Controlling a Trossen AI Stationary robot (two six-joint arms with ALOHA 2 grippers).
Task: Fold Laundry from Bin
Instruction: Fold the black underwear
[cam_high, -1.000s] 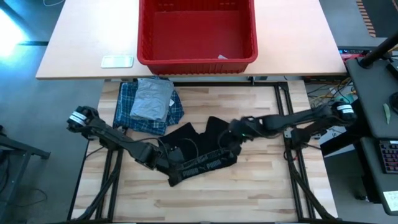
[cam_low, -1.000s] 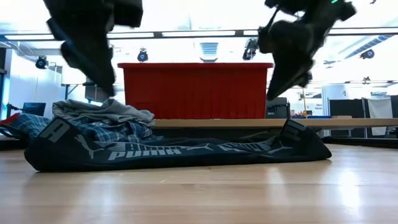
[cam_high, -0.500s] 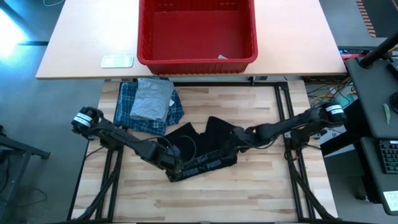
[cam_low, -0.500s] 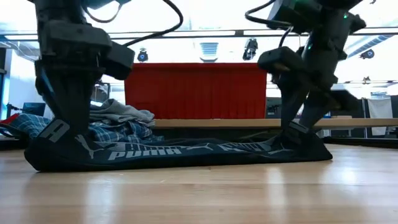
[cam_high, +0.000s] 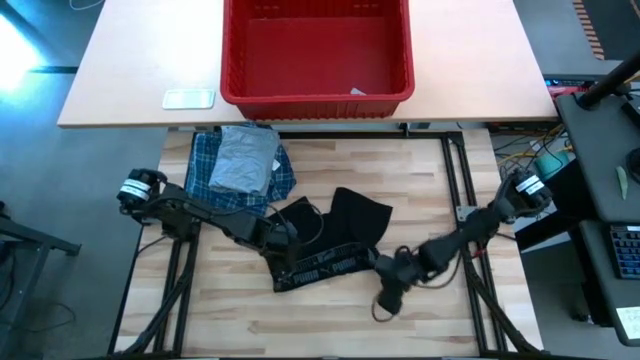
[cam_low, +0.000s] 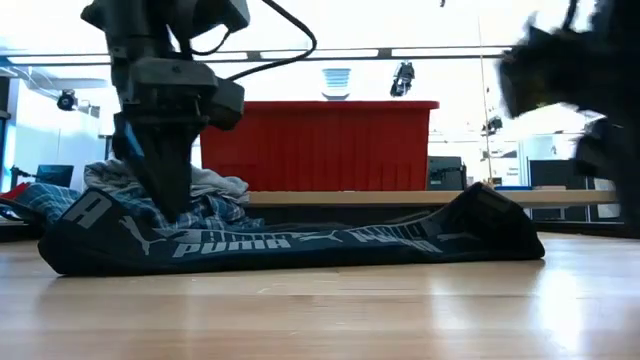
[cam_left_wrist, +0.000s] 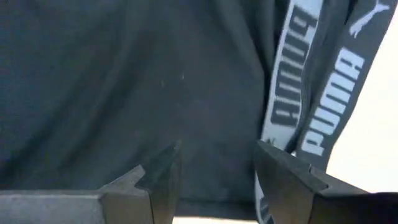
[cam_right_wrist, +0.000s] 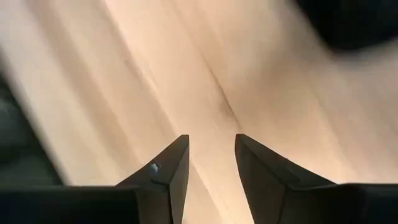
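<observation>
Your left gripper (cam_high: 285, 262) sits at the lower middle of the high view, over the small black garment with a white-lettered waistband (cam_high: 335, 250). In the left wrist view its two dark fingers (cam_left_wrist: 158, 177) stand partly apart with black fabric between and under them; they do not have hold of the cloth, but you cannot tell whether they rest on it. In the low view the arm comes down over the left end of that black garment (cam_low: 290, 240).

Your right gripper (cam_high: 385, 300) is just right of the garment's waistband end, lower centre-right in the high view, over bare light wooden tabletop (cam_high: 440, 190). Its fingers (cam_right_wrist: 165, 171) are slightly apart with nothing between them, only wood grain beyond.

The blue-and-white plaid shirt (cam_high: 205, 180) lies folded in the upper left of the table, with the folded light grey T-shirt (cam_high: 245, 158) on top. The red rectangular plastic bin (cam_high: 315, 95) stands at top centre.
</observation>
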